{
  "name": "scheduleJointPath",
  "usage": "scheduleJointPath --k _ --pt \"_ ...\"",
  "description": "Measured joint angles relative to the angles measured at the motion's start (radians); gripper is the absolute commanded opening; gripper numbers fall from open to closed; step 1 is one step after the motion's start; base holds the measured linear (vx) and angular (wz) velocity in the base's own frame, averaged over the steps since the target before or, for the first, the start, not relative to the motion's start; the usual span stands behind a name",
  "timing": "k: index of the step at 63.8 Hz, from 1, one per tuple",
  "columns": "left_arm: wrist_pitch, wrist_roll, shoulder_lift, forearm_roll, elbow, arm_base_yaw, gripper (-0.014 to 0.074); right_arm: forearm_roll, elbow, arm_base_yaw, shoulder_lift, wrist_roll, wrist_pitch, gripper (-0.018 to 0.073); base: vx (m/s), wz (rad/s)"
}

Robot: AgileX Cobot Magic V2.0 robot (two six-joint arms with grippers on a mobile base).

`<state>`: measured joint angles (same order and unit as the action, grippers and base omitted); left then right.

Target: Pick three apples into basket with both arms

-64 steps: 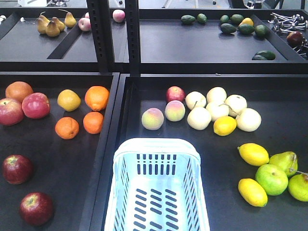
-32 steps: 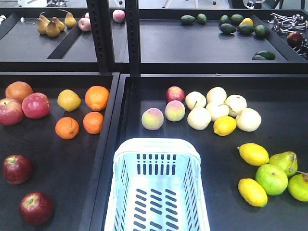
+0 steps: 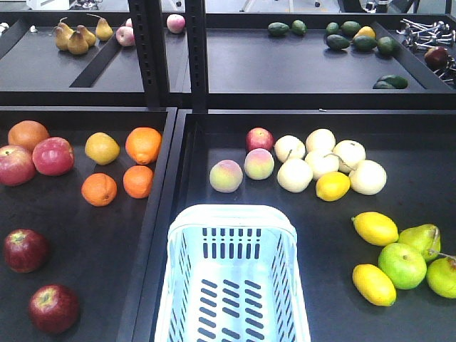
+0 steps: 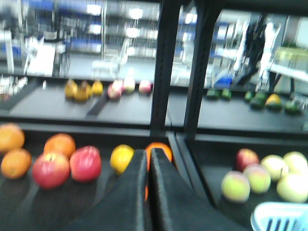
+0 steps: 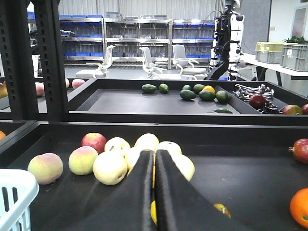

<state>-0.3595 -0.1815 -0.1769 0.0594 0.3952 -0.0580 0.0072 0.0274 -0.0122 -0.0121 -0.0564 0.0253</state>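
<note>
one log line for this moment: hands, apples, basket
phase: pre-grasp | left hand: shut, empty | right hand: shut, empty | dark apple and nearer dark apple: on left tray, untouched | basket: no fruit visible

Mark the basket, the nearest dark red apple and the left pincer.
basket [image 3: 231,212]: front view, on its far rim.
nearest dark red apple [image 3: 53,308]: front view, middle of its skin.
left pincer [image 4: 148,152]: left wrist view, midway between the fingertips.

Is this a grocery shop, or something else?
Probably a lab mocked up as a produce stand: black fruit trays and a pale blue-white slotted plastic basket, yet white office chairs and metal racks of blue bins stand behind.
</note>
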Motion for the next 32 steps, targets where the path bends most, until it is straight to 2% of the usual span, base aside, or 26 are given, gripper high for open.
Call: scheduleJointPath --k 8,21,32 --pt "-0.167 0.046 -0.147 -0.011 0.163 0.0 -0.0006 0.0 0.0 0.0 0.0 0.0 0.0 -0.0009 0.0 0.0" --pt "-0.448 0.216 -0.389 -0.037 0.394 0.0 -0.0006 0.0 0.0 0.0 0.0 0.0 0.0 -0.0009 0.0 0.0" --pt "-0.527 0.259 -0.497 -0.041 0.487 0.0 -0.0006 0.0 0.0 0.0 0.0 0.0 0.0 -0.0009 0.0 0.0"
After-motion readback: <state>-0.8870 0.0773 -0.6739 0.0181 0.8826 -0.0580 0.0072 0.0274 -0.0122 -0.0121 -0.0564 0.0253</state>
